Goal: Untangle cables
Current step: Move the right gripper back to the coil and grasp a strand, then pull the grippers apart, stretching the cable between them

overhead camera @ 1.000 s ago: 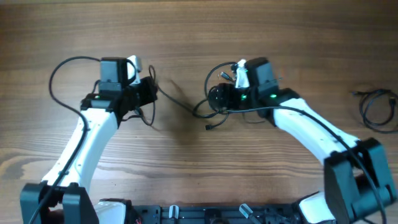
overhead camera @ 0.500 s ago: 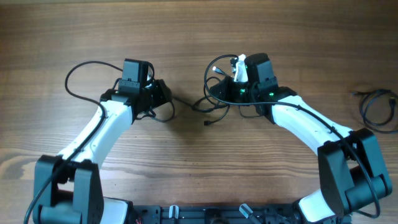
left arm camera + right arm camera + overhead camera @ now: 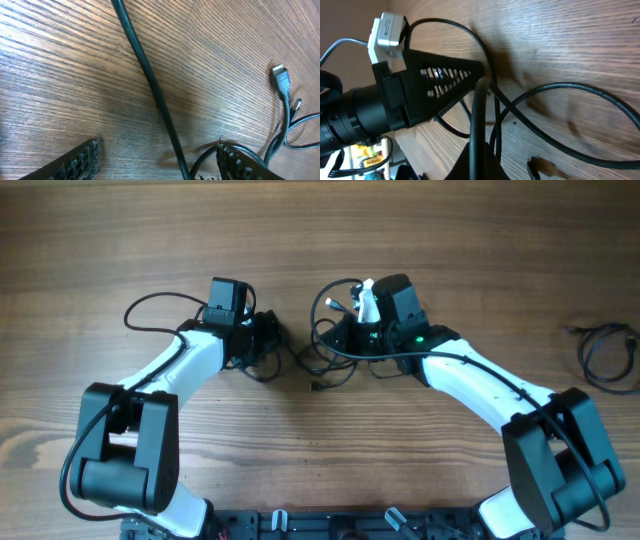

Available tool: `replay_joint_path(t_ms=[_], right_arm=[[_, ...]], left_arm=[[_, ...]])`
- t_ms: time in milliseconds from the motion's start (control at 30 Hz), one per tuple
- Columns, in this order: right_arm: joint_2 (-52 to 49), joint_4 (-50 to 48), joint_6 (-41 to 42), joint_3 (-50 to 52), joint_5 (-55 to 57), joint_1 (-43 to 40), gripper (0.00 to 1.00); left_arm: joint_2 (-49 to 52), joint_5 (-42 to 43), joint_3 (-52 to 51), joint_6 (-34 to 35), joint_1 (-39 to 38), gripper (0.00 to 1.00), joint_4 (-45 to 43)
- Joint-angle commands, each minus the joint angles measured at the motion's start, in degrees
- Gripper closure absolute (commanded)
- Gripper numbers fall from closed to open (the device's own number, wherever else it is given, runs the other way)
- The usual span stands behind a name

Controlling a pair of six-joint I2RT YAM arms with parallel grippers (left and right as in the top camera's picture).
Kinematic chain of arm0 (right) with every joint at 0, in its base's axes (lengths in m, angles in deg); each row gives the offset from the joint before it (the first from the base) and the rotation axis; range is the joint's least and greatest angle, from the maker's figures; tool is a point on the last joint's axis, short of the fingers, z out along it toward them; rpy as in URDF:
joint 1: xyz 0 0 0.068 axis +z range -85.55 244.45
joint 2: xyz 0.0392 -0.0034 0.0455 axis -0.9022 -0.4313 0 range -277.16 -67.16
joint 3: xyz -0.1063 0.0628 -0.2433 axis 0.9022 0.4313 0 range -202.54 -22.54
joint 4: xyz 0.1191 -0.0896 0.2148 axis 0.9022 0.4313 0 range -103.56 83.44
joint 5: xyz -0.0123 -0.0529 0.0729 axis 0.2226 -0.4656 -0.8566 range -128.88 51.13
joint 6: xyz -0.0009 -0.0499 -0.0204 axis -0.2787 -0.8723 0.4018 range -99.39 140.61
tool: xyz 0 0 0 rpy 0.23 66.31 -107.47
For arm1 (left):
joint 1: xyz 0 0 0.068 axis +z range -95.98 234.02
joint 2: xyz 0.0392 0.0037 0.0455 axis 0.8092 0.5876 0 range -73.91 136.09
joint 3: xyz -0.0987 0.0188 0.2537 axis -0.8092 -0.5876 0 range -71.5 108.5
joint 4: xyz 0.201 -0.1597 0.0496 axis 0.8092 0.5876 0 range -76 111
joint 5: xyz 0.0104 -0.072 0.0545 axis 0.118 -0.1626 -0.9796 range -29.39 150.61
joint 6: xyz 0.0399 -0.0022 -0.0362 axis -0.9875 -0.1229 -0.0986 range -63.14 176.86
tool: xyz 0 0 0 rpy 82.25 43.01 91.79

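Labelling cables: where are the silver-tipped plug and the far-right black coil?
Silver-tipped black plug point(image 3: 280, 79), left wrist view, metal tip.
Coiled thin black cable point(image 3: 587, 360), overhead view, loop's left side.

Wood-grain table point(image 3: 450, 240). You see tangled black cables point(image 3: 322, 368) lying on it between left gripper point(image 3: 270, 340) and right gripper point(image 3: 335, 338). Separate cable coil point(image 3: 605, 352) lies well to right of right gripper.

Overhead: bright, even, soft light over the tabletop point(image 3: 300, 240). Low-res, faint shadows under the arms, tiny green LED glow on the right arm point(image 3: 416, 338). Left wrist: wood grain sharp, broad soft shadow beside the cable point(image 3: 150, 85), pale sheen top right. Right wrist: right pincer point(image 3: 481, 87) a dark, blurry silhouette, left edge out of focus, smudgy shadow patches on the wood.
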Motion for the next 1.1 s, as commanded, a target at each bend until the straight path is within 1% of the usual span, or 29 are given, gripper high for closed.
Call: replay_joint_path(t_ms=[0, 100, 233, 267, 333, 367, 433, 500, 533, 600, 667, 733, 867, 900, 933, 1033, 1067], right_arm=[[-0.24, -2.03, 1.09, 0.07, -7.04, 0.76, 0.96], [-0.24, -4.46, 1.46, 0.07, -11.67, 0.76, 0.96], [-0.24, -10.84, 2.51, 0.07, -19.02, 0.74, 0.96], [-0.24, -12.63, 3.30, 0.07, -20.48, 0.74, 0.95], [-0.24, -15.39, 4.81, 0.07, -21.77, 0.76, 0.96], [-0.24, -16.74, 5.81, 0.07, -21.92, 0.74, 0.96], [-0.24, -18.23, 7.17, 0.07, -21.92, 0.70, 0.96], [-0.24, -19.08, 7.19, 0.07, -21.92, 0.70, 0.96], [-0.24, -19.12, 7.02, 0.07, -21.90, 0.70, 0.96], [-0.24, -19.06, 5.31, 0.07, -21.97, 0.33, 0.96], [-0.24, -17.64, 0.85, 0.07, -21.92, -0.59, 0.96], [-0.24, -14.58, 0.04, 0.07, -22.56, -2.36, 0.96], [-0.24, -13.07, -5.27, 0.07, -32.04, -6.62, 0.96], [-0.24, -12.61, -6.12, 0.07, -34.69, -8.28, 0.96], [-0.24, -12.09, -6.43, 0.07, -35.52, -9.07, 0.96], [-0.24, -8.11, -6.78, 0.07, -35.39, -10.19, 0.96], [-0.24, -6.80, -8.41, 0.07, -35.41, -10.19, 0.96]], left_arm=[[1.68, -1.79, 0.46, 0.98, -1.38, 0.21, -0.50], [3.48, -1.86, 0.46, 2.64, -2.99, 0.21, -1.97], [4.28, -1.86, 0.46, 3.91, -3.37, 0.32, -2.62], [4.26, -1.64, 0.48, 4.72, -3.26, 0.36, -2.58], [4.28, -1.62, 0.48, 5.01, -3.32, 0.38, -2.58], [4.28, -1.60, 0.46, 5.01, -3.34, 0.41, -2.58], [4.28, -1.42, 0.48, 5.03, -3.26, 0.60, -2.58], [4.28, -1.44, 0.48, 5.03, -3.26, 0.81, -2.62], [4.28, -1.44, 0.48, 5.01, -3.15, 0.87, -2.60], [4.28, -1.44, 0.48, 4.98, -2.43, 0.96, -2.60], [4.28, -1.46, 0.48, 4.94, -0.72, 0.96, -2.56], [4.28, -1.46, 0.48, 4.76, 2.34, 0.96, -1.92], [4.28, -1.27, 0.48, 4.76, 8.11, 0.96, 0.02], [4.28, 0.31, 0.48, 4.76, 9.53, 0.92, 0.28], [4.28, 1.64, 0.48, 4.74, 10.16, 0.84, 0.42], [4.28, 4.00, 0.48, 2.10, 10.95, 0.78, -0.04], [4.28, 3.98, 0.48, 1.95, 10.95, 0.69, -0.17]])
